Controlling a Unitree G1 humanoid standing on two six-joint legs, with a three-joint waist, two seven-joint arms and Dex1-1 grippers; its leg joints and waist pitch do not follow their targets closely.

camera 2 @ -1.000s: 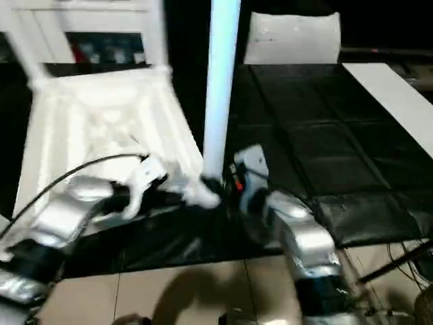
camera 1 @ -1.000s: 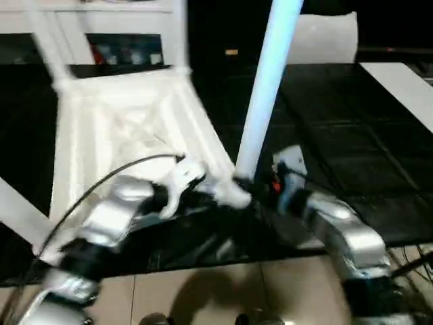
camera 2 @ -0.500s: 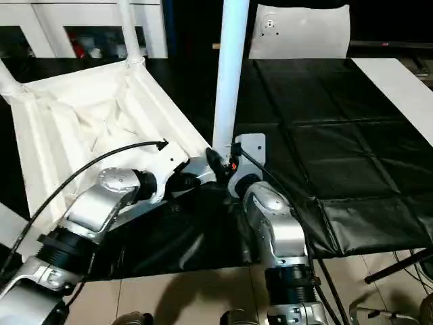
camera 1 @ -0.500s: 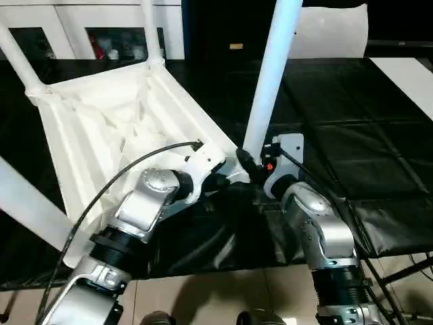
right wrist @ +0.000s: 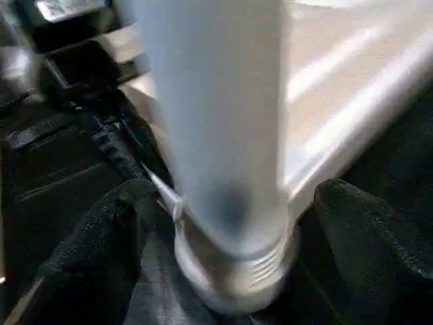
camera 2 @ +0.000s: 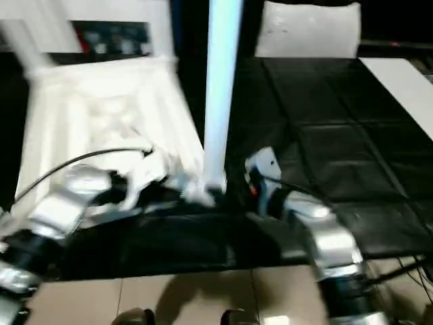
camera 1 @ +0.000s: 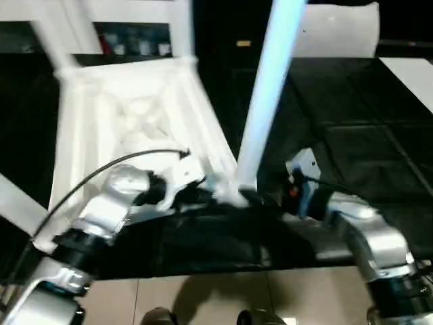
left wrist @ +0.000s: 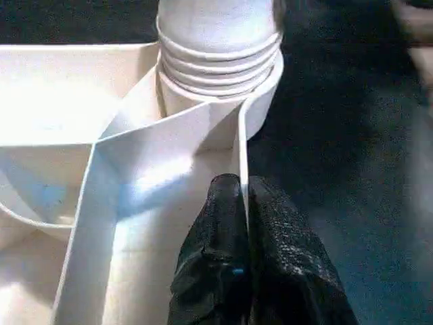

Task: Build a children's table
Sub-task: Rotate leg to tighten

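Inverted children's table (camera 1: 128, 115), occupying the upper left and centre of the head views, lies ribbed underside up on a black mat (camera 1: 352, 135), with further legs rising at the upper left corners and one crossing the left edge. At the near corner, centre frame, a long white leg (camera 1: 260, 115) stands almost upright in its corner socket (left wrist: 216, 88), the screw threads not yet fully sunk as judged from the ridges visible above the socket rim. The left gripper (left wrist: 240, 257) has its two black fingers pressed together on a thin upright rib of the tabletop just beside the socket, steadying the top. The right gripper (right wrist: 223, 223) has its fingers spread to either side of the leg's base, with the leg between them; whether the pads actually touch the leg cannot be told. Judged by appearance, the moulded plastic is light and stiff but smooth, so the leg is liable to slip in the pads and the whole top to skate on the mat when twisted; the thin ribs look apt to flex. The better hold on the leg is low, near the threads, where leverage on the tall tapered shaft is smallest, with the top pinned at a rib close to the worked corner
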